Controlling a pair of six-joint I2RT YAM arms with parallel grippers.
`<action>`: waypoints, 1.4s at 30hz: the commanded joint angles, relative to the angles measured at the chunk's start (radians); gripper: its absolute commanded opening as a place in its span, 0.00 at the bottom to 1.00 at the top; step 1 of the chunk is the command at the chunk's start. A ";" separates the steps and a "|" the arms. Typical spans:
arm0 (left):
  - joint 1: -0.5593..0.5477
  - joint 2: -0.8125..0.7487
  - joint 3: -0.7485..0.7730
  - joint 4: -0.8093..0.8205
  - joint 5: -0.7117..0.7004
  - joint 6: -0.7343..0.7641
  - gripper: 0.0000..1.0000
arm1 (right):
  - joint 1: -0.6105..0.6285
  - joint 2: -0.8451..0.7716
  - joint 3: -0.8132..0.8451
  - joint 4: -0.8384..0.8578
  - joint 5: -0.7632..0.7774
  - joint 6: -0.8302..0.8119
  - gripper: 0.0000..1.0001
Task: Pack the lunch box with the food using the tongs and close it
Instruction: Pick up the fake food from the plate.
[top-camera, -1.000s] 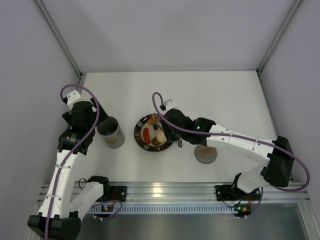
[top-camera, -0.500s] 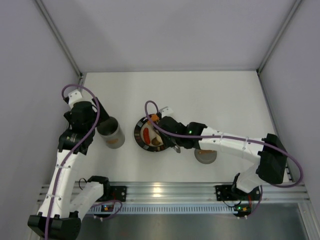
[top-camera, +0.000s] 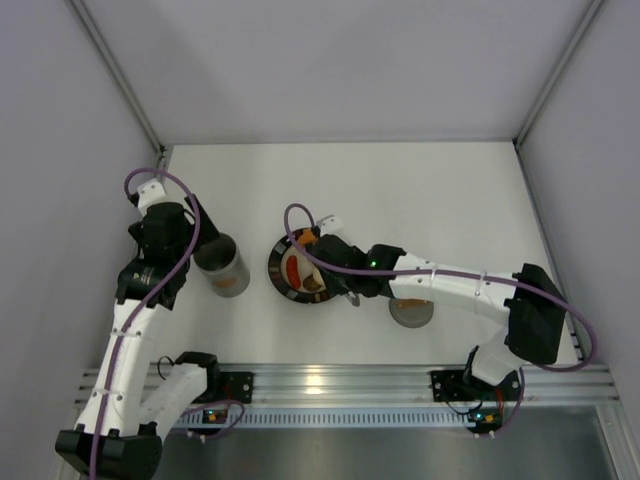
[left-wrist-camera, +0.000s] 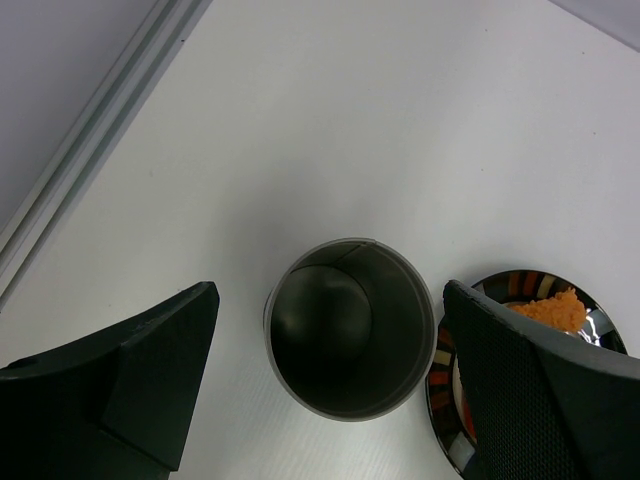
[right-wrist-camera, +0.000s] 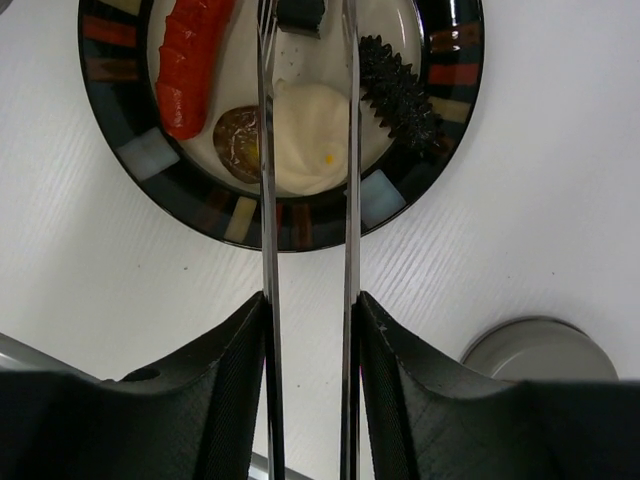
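My right gripper (right-wrist-camera: 308, 305) is shut on the silver tongs (right-wrist-camera: 265, 200), whose two arms reach out over the plate (right-wrist-camera: 205, 205). On the plate lies the food: a red sausage (right-wrist-camera: 190, 60), a white lump (right-wrist-camera: 310, 135), a brown piece (right-wrist-camera: 238, 135) and a dark spiky piece (right-wrist-camera: 400, 90). A small dark piece (right-wrist-camera: 300, 10) sits between the tong arms at the top edge. The open grey lunch box (left-wrist-camera: 350, 340) stands between the fingers of my open left gripper (left-wrist-camera: 330, 300), untouched. From above, the right gripper (top-camera: 333, 272) covers part of the plate (top-camera: 278, 270).
The lunch box's grey lid (top-camera: 411, 310) with its orange-brown handle lies on the white table right of the plate. An orange piece (left-wrist-camera: 550, 308) shows on the plate beside the lunch box (top-camera: 222, 265). Grey walls close in on three sides.
My right arm has come down lower over the plate, now hiding the white lump from above. The left arm has not moved.
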 joint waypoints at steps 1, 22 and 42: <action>0.005 -0.009 -0.006 0.049 0.003 0.011 0.99 | 0.018 0.015 0.046 0.008 0.016 0.000 0.38; 0.005 -0.006 -0.003 0.051 0.004 0.004 0.99 | 0.017 -0.047 0.187 -0.038 0.025 -0.077 0.17; 0.005 0.127 0.099 -0.011 -0.043 -0.058 0.99 | 0.034 -0.048 0.437 0.019 -0.255 -0.162 0.13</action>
